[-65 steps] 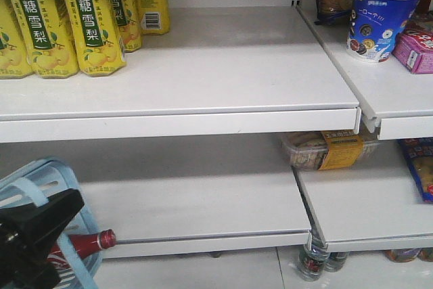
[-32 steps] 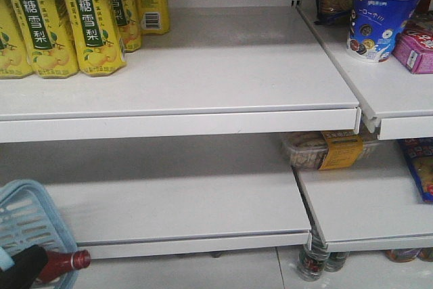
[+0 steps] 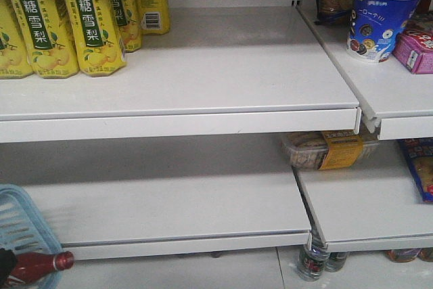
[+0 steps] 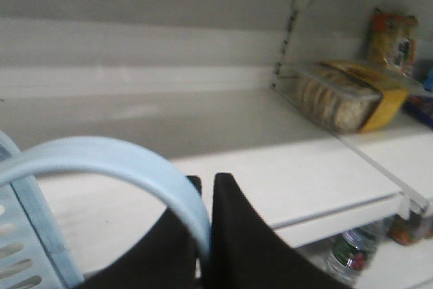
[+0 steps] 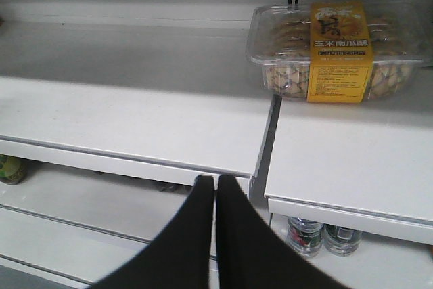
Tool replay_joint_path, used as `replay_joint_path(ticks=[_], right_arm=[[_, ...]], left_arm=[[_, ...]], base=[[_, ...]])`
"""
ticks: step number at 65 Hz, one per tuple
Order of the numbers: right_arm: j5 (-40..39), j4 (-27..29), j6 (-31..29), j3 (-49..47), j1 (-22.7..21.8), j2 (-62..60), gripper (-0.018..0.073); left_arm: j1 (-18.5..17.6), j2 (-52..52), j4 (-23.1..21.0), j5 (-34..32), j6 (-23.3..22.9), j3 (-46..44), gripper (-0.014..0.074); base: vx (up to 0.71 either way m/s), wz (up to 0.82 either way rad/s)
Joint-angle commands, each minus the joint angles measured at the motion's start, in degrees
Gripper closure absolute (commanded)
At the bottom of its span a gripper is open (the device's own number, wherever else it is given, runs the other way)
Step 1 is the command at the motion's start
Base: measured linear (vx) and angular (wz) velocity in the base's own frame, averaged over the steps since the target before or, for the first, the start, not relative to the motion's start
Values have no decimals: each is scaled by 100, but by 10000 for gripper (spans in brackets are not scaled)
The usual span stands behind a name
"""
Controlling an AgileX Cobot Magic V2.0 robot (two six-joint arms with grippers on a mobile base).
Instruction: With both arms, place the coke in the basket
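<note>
Left gripper (image 4: 206,235), nearest the left wrist camera, pinching the basket handle (image 4: 122,167) between its black fingers, the pale blue band curving up and leftward out of the closed jaws. Basket (image 4: 24,248) hanging at the left edge of that view, slotted wall showing.

Right gripper (image 5: 215,194), in the right wrist view, pressing its jaws together with nothing between them, pointing toward the edge of the lower shelf (image 5: 135,126).

In the front view, coke bottle (image 3: 40,264) lying tilted at the bottom left corner, red cap pointing right, overlapping the basket's (image 3: 24,225) near edge; whether resting fully inside or only across the rim, cannot tell. Dark shape touching the bottle's left end, too little in view to identify.

Beyond, lower shelf (image 3: 176,201) lying bare in its middle section. Clear cookie tray with yellow label (image 5: 335,49) sitting on the adjoining shelf section to the right. Bottles (image 5: 321,235) standing below that section.

Farther up, yellow drink bottles (image 3: 61,18) standing at the left of the upper shelf (image 3: 223,65); blue snack tub (image 3: 379,15) and pink box (image 3: 416,49) standing on the right section.
</note>
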Motion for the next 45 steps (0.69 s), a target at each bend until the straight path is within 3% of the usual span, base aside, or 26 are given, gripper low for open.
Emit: replay_joint_path(ticks=[1, 10, 23, 30, 45], right_arm=[[-303, -290, -12, -141, 1, 61, 564], [-303, -290, -12, -141, 1, 61, 564], [-303, -290, -12, -141, 1, 61, 564], [-303, -296, -12, -141, 1, 61, 564], [-303, -296, -12, -141, 1, 61, 564]], left_arm=[[392, -264, 149, -647, 373, -171, 602], [1124, -630, 149, -429, 442, -171, 602], [1866, -966, 160, -239, 486, -171, 602], [2047, -958, 176, -239, 467, -171, 602], [2062, -958, 498, -249, 467, -171, 602]], base=[[0, 0], [0, 0], [0, 0], [0, 0], [0, 0]])
